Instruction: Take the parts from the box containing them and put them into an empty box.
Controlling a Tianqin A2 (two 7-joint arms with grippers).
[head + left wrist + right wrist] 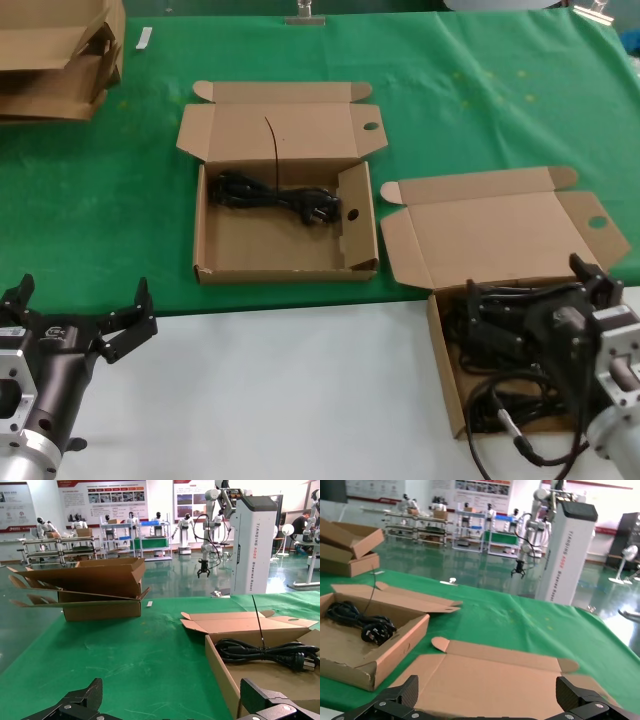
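The box containing the parts (445, 365) sits at the front right with its lid (500, 230) laid open; several black coiled cords (500, 345) lie in it. My right gripper (535, 290) hovers open over those cords, holding nothing; in the right wrist view it (487, 690) faces the lid (495, 675). The other box (285, 262) sits at centre with an upright holed side flap (352, 215) and one cord (280, 197) inside. My left gripper (83, 290) is open and empty at the front left, short of that box; its own view (172, 695) shows the box wall (220, 672) and the cord (260, 652).
A stack of open cardboard (55, 55) boxes lies at the far left corner, also seen in the left wrist view (100, 587). A green cloth (480, 90) covers the back of the table; the front strip is white (280, 390).
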